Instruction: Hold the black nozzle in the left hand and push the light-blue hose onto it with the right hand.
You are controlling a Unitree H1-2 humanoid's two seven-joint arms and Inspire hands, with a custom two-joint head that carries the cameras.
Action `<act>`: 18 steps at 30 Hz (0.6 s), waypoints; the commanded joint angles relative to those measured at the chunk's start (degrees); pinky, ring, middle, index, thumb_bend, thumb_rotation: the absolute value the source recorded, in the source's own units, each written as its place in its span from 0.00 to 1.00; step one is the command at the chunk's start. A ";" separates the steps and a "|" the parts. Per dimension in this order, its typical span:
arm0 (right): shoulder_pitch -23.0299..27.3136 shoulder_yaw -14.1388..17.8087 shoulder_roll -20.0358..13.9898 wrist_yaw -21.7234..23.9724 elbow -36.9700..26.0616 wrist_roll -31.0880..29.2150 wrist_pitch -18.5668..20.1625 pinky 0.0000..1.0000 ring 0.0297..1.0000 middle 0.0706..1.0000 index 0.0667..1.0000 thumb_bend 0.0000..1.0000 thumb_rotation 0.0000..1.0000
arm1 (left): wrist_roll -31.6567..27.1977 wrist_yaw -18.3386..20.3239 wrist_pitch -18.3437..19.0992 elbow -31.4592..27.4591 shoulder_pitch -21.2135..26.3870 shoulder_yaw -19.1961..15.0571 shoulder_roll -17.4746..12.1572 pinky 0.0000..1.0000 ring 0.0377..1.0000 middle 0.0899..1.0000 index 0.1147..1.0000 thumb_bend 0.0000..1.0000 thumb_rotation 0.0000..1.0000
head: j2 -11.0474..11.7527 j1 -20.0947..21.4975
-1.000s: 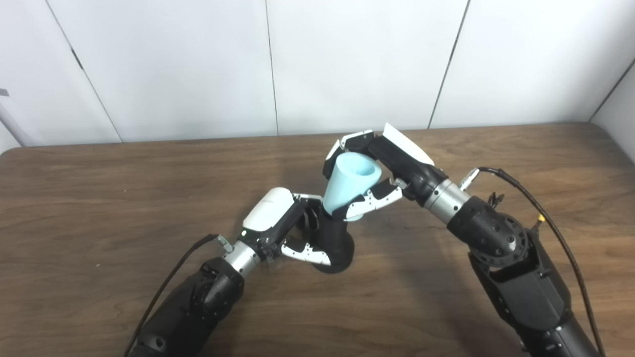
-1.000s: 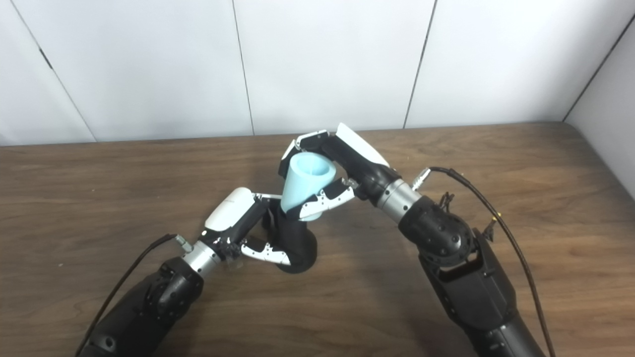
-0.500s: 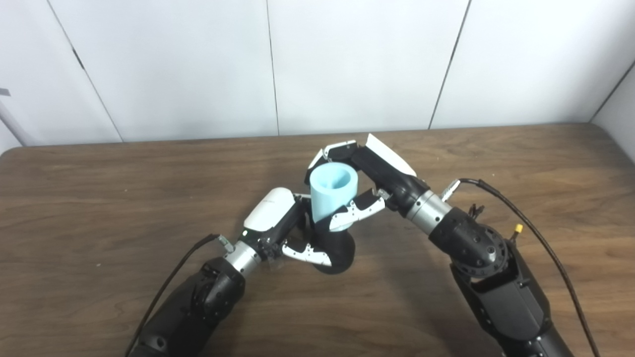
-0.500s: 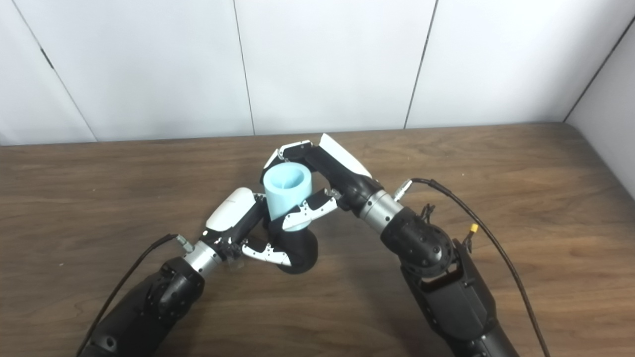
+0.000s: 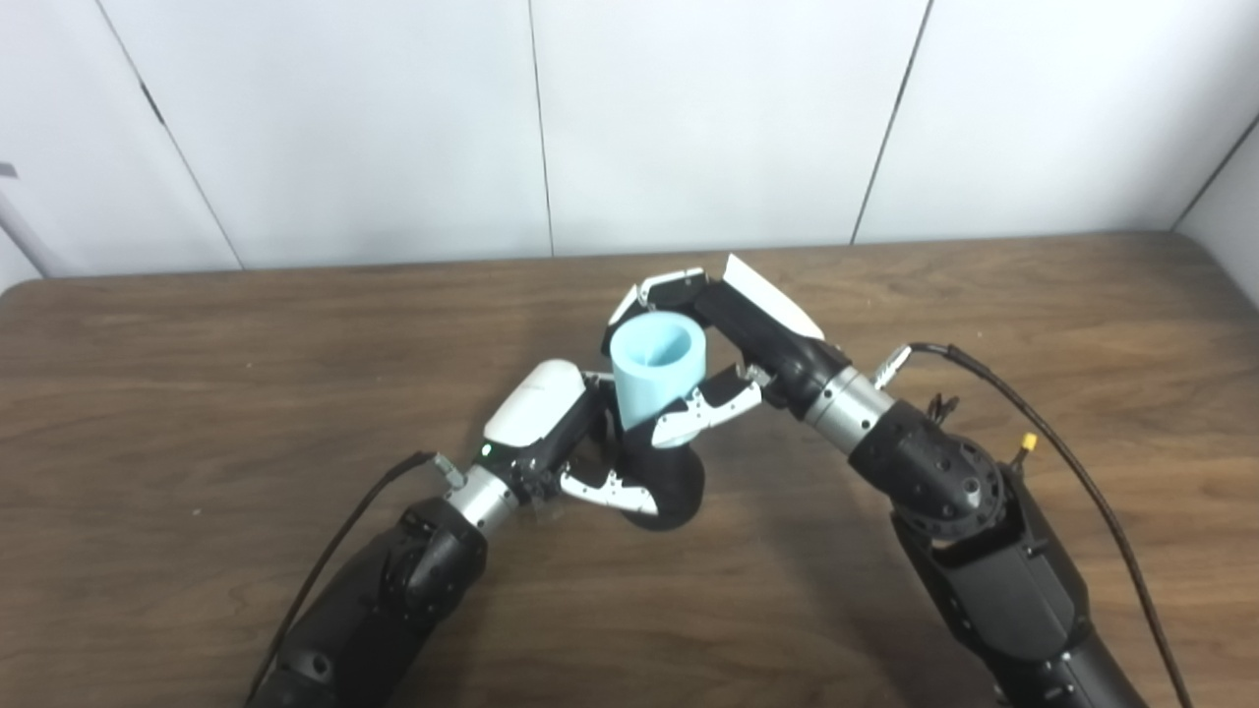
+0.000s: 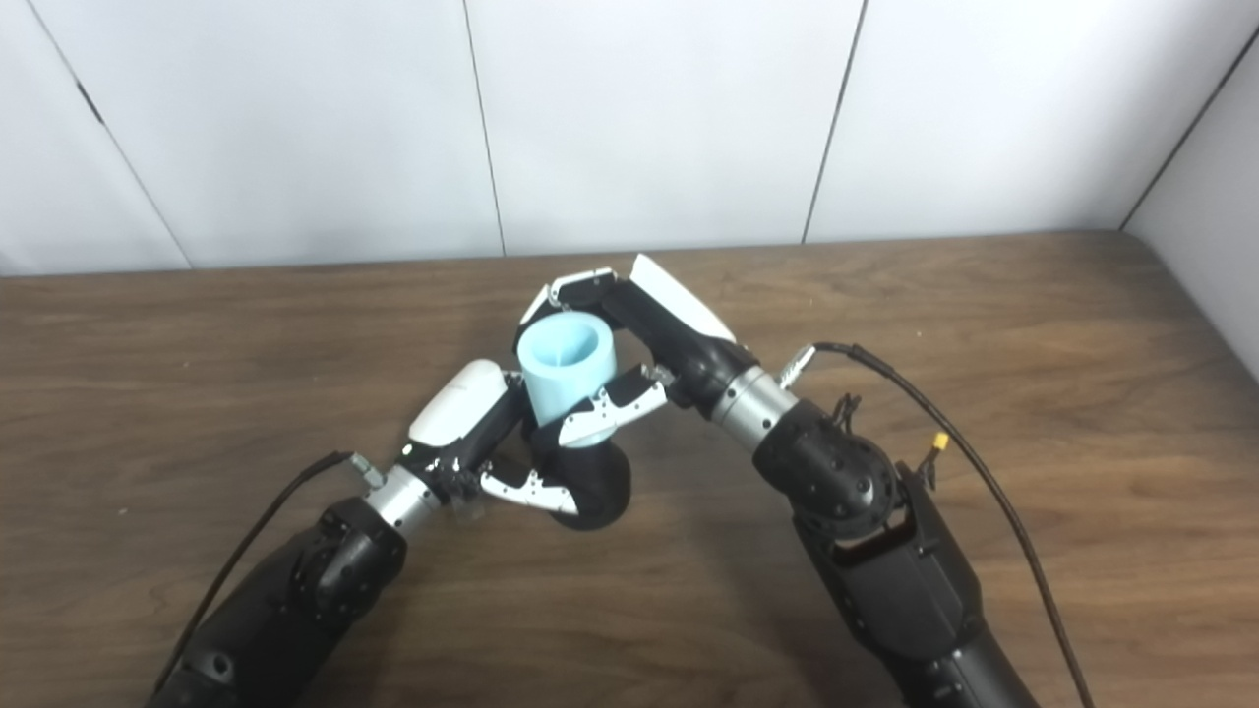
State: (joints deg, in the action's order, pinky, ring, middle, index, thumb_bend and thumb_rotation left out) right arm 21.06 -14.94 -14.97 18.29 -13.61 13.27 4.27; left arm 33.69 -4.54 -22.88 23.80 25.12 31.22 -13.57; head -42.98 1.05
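Right hand (image 5: 733, 339) clasps light-blue hose (image 5: 657, 379); left hand (image 5: 561, 442) grips black nozzle (image 5: 669, 482).

No text, label, brand, number or sign can be read anywhere in either view.
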 commanded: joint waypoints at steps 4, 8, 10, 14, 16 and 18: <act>-0.59 -0.45 -1.56 1.81 -0.82 -0.33 -0.91 0.29 0.38 0.43 0.48 0.52 0.00 | 3.00 5.60 4.30 4.07 -6.36 3.10 -0.23 0.39 0.42 0.42 0.42 0.50 0.00 | -0.15 -0.09; -1.87 0.33 -2.05 1.28 -0.89 -0.32 -0.49 0.30 0.38 0.44 0.48 0.52 0.00 | 2.78 6.27 5.01 3.43 -6.69 2.98 -0.43 0.38 0.41 0.44 0.42 0.50 0.00 | -0.44 -0.13; -3.29 0.86 -2.04 0.38 -0.29 -0.31 -1.57 0.30 0.38 0.43 0.48 0.52 0.00 | 2.51 6.56 5.06 3.30 -6.76 2.87 -0.52 0.37 0.40 0.44 0.43 0.50 0.00 | -0.47 -0.10; -6.22 1.49 -1.79 -1.12 0.86 -0.25 -3.34 0.30 0.37 0.43 0.49 0.52 0.00 | 2.05 7.72 5.89 2.62 -6.89 2.63 -0.81 0.36 0.39 0.45 0.43 0.50 0.00 | -0.61 -0.06; -7.77 1.56 -1.29 -1.86 0.58 -0.08 -2.92 0.29 0.37 0.44 0.49 0.52 0.00 | 2.28 7.51 5.62 2.60 -6.88 2.58 -0.99 0.36 0.39 0.45 0.43 0.50 0.00 | -0.72 -0.07; -8.79 1.51 -0.92 -2.30 0.22 -0.06 -2.31 0.28 0.37 0.44 0.48 0.52 0.00 | 2.45 7.33 5.48 2.58 -6.88 2.55 -1.06 0.36 0.38 0.45 0.44 0.50 0.00 | -0.79 -0.07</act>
State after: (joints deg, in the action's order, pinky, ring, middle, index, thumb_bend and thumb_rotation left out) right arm 14.24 -12.50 -15.00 13.94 -13.79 12.35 0.94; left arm 33.67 -3.56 -22.46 22.45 24.36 31.19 -13.56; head -43.68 0.97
